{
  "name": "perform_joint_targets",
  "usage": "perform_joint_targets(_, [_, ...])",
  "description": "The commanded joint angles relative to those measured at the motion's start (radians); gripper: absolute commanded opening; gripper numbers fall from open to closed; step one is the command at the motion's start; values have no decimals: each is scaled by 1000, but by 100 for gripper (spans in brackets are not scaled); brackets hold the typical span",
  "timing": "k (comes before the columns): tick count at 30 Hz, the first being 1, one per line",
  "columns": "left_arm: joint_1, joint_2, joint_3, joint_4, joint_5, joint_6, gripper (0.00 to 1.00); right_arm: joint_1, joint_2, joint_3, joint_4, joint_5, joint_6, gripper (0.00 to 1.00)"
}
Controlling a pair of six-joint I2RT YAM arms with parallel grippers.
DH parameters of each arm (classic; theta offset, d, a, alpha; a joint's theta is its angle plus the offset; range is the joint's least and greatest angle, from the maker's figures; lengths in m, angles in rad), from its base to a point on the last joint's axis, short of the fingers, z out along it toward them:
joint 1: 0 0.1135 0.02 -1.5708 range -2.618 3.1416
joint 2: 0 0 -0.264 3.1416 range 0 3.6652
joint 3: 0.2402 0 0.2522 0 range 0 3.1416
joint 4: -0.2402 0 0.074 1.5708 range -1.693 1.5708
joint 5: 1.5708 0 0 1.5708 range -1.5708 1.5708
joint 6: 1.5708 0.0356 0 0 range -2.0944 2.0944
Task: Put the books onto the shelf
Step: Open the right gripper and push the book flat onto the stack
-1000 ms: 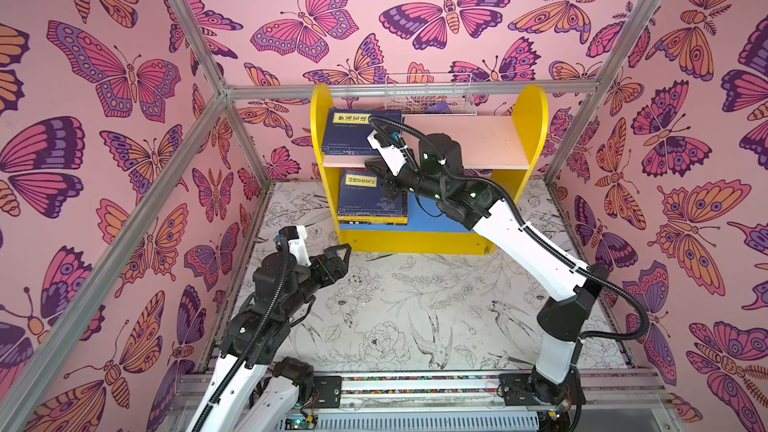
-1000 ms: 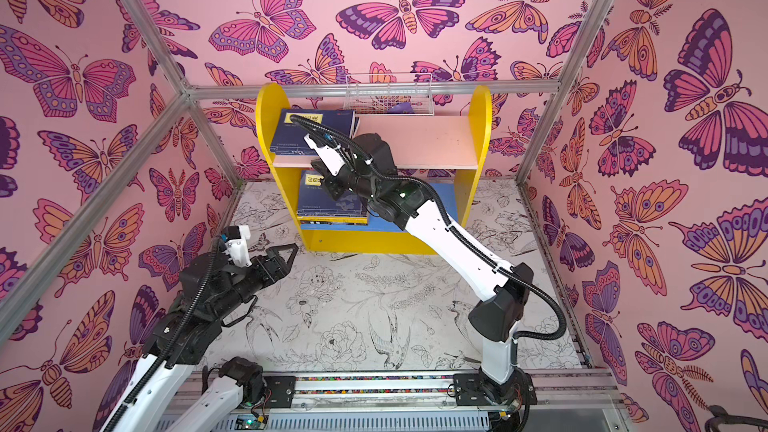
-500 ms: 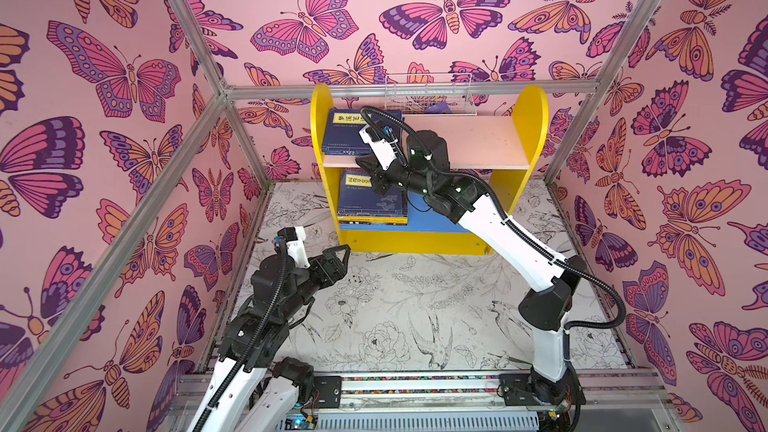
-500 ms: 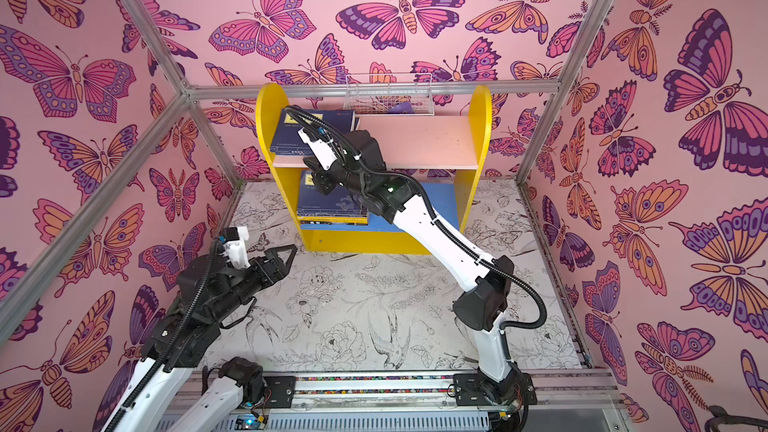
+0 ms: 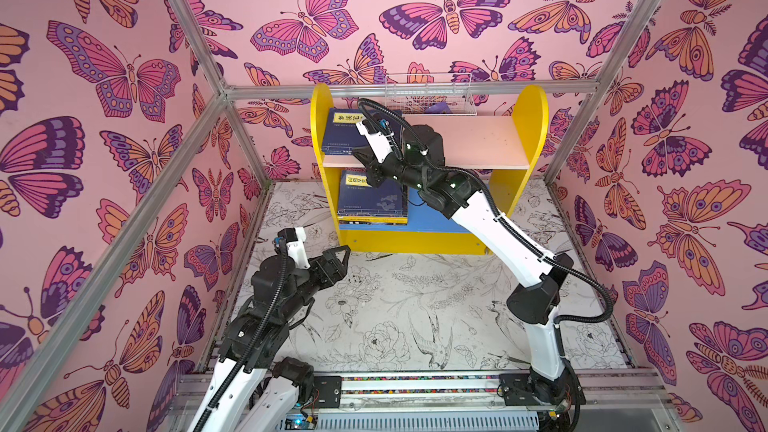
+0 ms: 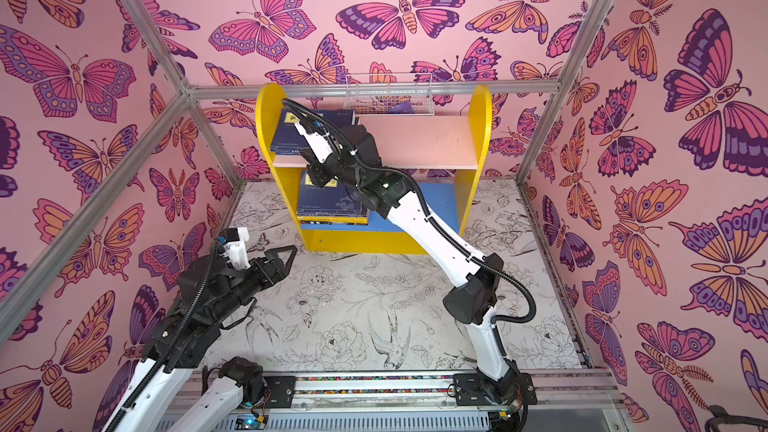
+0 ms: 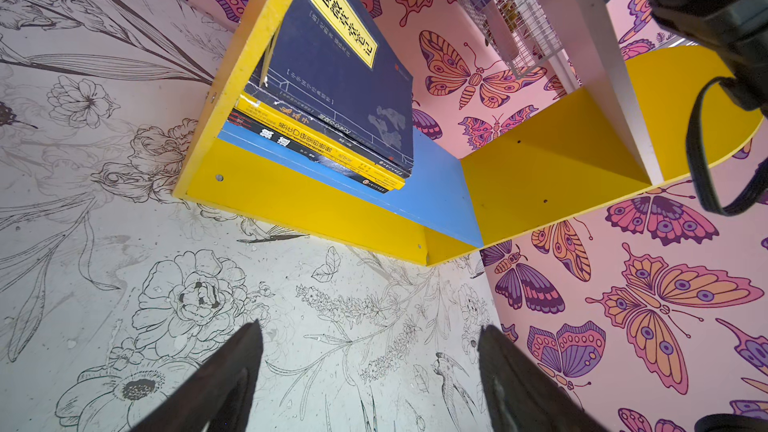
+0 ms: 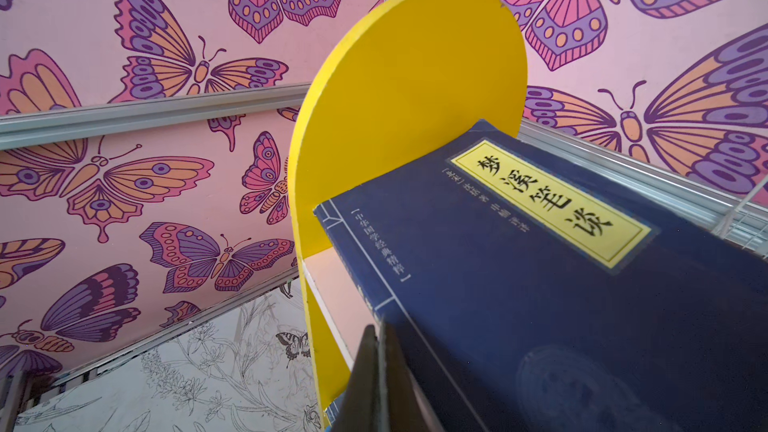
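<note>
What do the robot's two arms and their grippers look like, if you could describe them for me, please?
Both arms have white link shells with black joint housings, and a black corrugated cable runs along each. The left gripper and right gripper have black, tapering, wedge-shaped fingers. A white camera mount with a blue-tipped connector sits on each wrist. Small green lights glow on the right arm's joints.

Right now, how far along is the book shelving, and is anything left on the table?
Done: a stack of books lies on the shelf's blue lower board, another, topped by a navy book, on the pink upper board. In hand: nothing. The right gripper is shut at the upper stack's edge; the left gripper is open and empty above the table. Left: no loose books visible there.
</note>
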Motion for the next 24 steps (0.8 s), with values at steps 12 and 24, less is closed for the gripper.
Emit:
perform_joint_targets(12, [6, -11, -18, -9, -5, 16, 83, -33, 27, 51, -15, -17, 17, 0])
perform_joint_targets(24, [7, -4, -21, -8, -5, 21, 83, -91, -91, -45, -81, -337, 2, 0])
